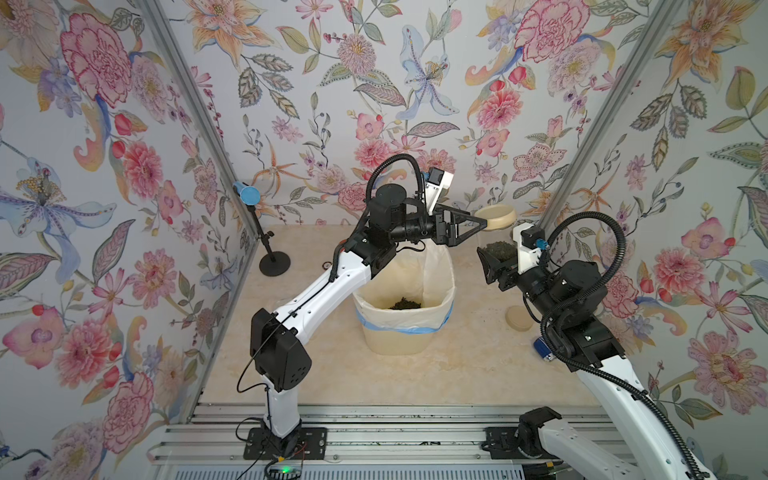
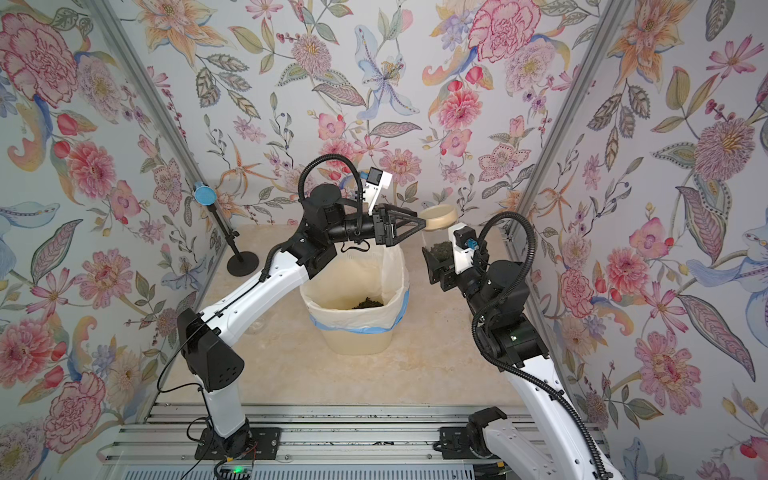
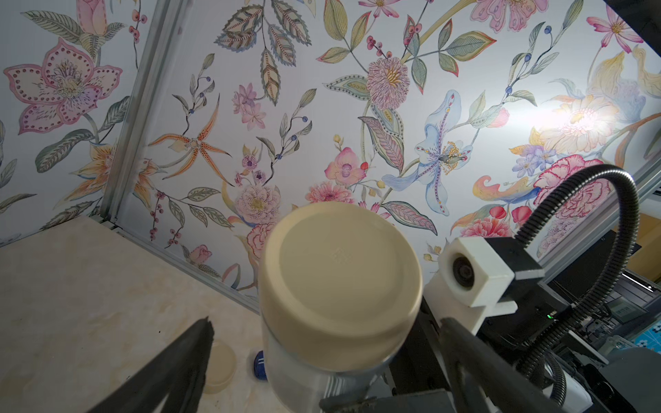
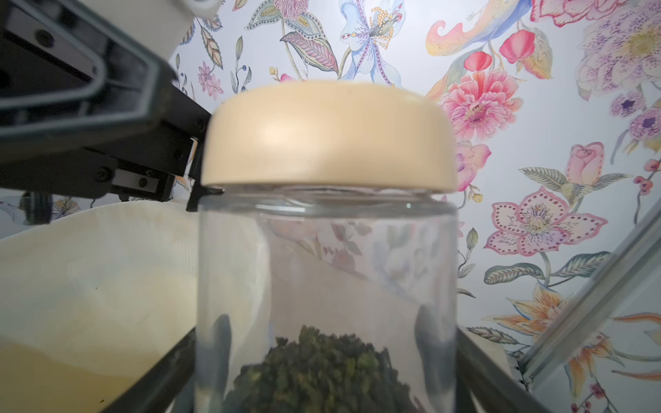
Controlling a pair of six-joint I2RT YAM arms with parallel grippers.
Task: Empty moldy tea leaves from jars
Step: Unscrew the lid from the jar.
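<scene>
A clear jar (image 4: pixel 325 257) with a flat beige lid (image 4: pixel 329 136) stands upright in the air right of the bin. My right gripper (image 4: pixel 325 375) is shut on its lower body. Dark green-brown tea leaves (image 4: pixel 318 372) are heaped inside it. In both top views the lid (image 1: pixel 496 217) (image 2: pixel 440 217) sits on the jar's mouth. My left gripper (image 3: pixel 325 321) is open, its fingers (image 3: pixel 193 361) standing on either side of the lid (image 3: pixel 339 282) without touching it. In a top view the left gripper (image 1: pixel 482 226) reaches the lid from the left.
The cream bin (image 1: pixel 405 336) with white liner stands mid-table, a small heap of tea leaves (image 1: pixel 405 304) inside. A loose beige lid (image 1: pixel 519 318) and a blue object (image 1: pixel 542 347) lie under the right arm. A black stand (image 1: pixel 274 264) rises at the back left.
</scene>
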